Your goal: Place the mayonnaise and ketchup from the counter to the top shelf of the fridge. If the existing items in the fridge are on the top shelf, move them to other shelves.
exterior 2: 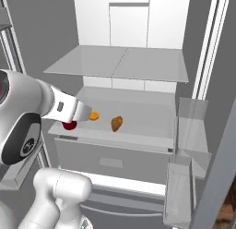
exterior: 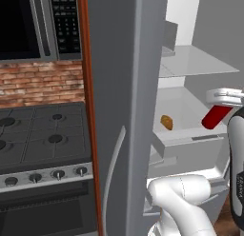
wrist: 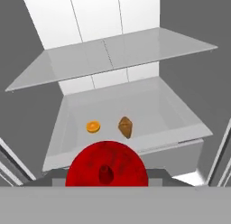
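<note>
My gripper is shut on the ketchup, a slim red bottle that hangs tilted in front of the open fridge. In the hand view the ketchup shows end-on as a red disc low in the picture. The top shelf is a bare pale grey panel, above and beyond the bottle. An orange-brown lump, the existing item, lies on the shelf below. A small orange disc lies beside it. The mayonnaise and the counter are out of view.
The fridge's grey door stands open to the left of the arm, with its curved handle. Beyond it are a gas stove and a microwave. Door bins line the right side. A drawer front sits under the lower shelf.
</note>
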Robot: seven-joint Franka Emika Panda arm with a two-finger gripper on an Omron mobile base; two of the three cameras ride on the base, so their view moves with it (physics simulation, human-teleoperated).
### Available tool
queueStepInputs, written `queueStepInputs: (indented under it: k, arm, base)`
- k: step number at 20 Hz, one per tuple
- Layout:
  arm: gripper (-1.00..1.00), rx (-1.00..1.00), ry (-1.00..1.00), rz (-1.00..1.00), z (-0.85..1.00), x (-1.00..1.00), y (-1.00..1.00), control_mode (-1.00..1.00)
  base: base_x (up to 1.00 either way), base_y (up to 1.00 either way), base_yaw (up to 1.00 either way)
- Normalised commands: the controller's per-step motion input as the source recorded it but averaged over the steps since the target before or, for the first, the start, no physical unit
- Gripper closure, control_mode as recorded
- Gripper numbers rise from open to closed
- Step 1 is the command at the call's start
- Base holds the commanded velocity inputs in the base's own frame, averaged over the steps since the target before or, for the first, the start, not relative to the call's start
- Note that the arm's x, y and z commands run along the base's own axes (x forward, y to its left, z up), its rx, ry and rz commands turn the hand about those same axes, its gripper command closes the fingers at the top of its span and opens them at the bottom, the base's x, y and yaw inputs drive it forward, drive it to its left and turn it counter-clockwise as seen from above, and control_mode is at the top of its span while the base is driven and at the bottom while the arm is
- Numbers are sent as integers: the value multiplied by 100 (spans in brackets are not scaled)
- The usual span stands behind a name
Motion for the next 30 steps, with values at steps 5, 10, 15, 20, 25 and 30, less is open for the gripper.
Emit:
queueStepInputs:
  k: [5, 10, 15, 20, 25, 30]
  arm:
    - [100, 0, -5, 0, 12, 5, -2, -100]
    - [100, 0, -30, 4, 69, 28, -4, -100]
    - [100, 0, -19, 3, 54, 64, -1, -100]
    - [100, -1, -8, 2, 23, 93, 1, -100]
    - [100, -10, 0, 1, 1, 100, 10, -100]
    - [100, -14, 3, 4, -3, 100, 3, -100]
  base:
    - [31, -17, 2]
    - [0, 0, 0]
    - [0, 0, 0]
    - [0, 0, 0]
    - [0, 0, 0]
    - [0, 0, 0]
